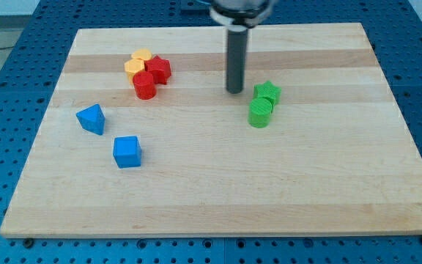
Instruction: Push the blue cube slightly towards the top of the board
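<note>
The blue cube [127, 152] lies on the wooden board [218, 191] at the view's lower left. A blue wedge-like block [91, 118] lies up and to the left of it. My tip [234, 90] rests on the board near the top centre, far to the upper right of the blue cube and just left of a green star [268, 92]. The rod rises straight up out of the view's top.
A green cylinder [260, 112] touches the green star from below. A cluster sits at the upper left: two yellow blocks [137, 61], a red star-like block [159, 70] and a red cylinder [144, 85]. Blue perforated table surrounds the board.
</note>
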Motion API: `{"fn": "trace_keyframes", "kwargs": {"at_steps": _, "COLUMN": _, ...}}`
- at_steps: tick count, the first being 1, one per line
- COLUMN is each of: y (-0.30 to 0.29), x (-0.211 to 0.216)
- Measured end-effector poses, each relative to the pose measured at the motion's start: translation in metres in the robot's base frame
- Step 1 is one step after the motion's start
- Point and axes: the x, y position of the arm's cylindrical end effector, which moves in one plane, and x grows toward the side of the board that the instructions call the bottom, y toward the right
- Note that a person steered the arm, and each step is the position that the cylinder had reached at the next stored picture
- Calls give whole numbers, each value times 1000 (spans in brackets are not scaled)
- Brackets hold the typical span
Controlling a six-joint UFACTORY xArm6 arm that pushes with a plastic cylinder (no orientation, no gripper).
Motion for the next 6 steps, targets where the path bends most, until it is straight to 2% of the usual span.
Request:
{"fn": "trace_keyframes", "kwargs": {"at_steps": 1, "y": -24, "x": 33}}
{"fn": "trace_keyframes", "kwargs": {"at_steps": 3, "y": -60, "x": 158}}
{"fn": "trace_keyframes", "kwargs": {"at_steps": 4, "y": -129, "x": 186}}
{"fn": "trace_keyframes", "kwargs": {"at_steps": 5, "y": -150, "x": 173}}
{"fn": "trace_keyframes", "kwargs": {"at_steps": 6, "y": -126, "x": 148}}
